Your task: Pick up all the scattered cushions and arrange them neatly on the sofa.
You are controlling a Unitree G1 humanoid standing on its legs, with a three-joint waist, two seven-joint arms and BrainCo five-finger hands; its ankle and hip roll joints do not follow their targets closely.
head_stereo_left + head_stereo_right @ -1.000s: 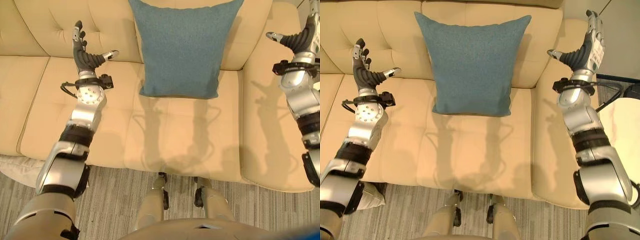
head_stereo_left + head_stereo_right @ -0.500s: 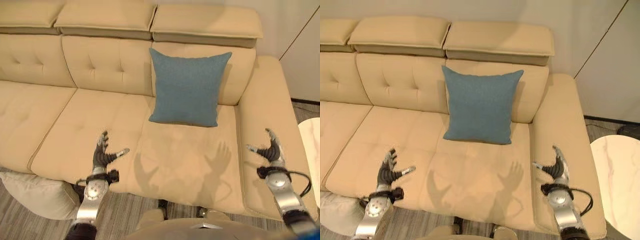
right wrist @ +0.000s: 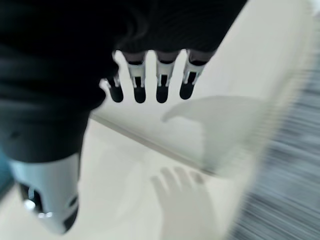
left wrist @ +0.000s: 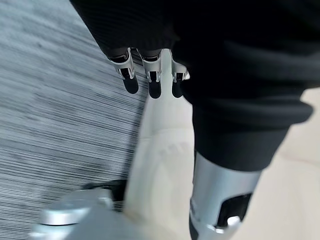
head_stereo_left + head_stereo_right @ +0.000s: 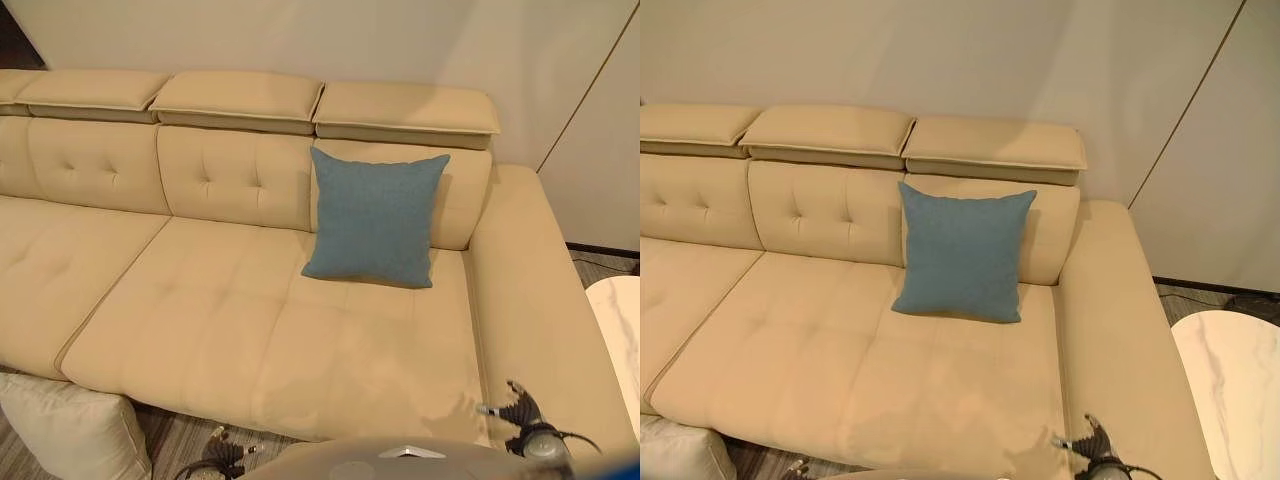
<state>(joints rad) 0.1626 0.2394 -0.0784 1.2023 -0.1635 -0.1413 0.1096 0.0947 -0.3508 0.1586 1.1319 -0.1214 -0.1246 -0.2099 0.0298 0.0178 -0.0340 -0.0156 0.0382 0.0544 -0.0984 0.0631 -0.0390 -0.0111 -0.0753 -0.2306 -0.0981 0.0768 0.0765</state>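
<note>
A blue cushion stands upright against the backrest of the beige sofa, on its right-hand seat. A cream cushion lies on the floor by the sofa's front edge. My right hand is low at the sofa's front right corner, open with spread fingers and holding nothing. My left hand hangs low in front of the sofa over the carpet. Its fingers are straight and empty.
A white marble table stands to the right of the sofa arm. Grey striped carpet runs along the sofa's front. A wall rises behind the sofa, and pale panels at the right.
The camera has drawn back and up, so more of the sofa and wall show. Both hands have dropped from near the backrest to the sofa's front edge. The blue cushion has stayed put.
</note>
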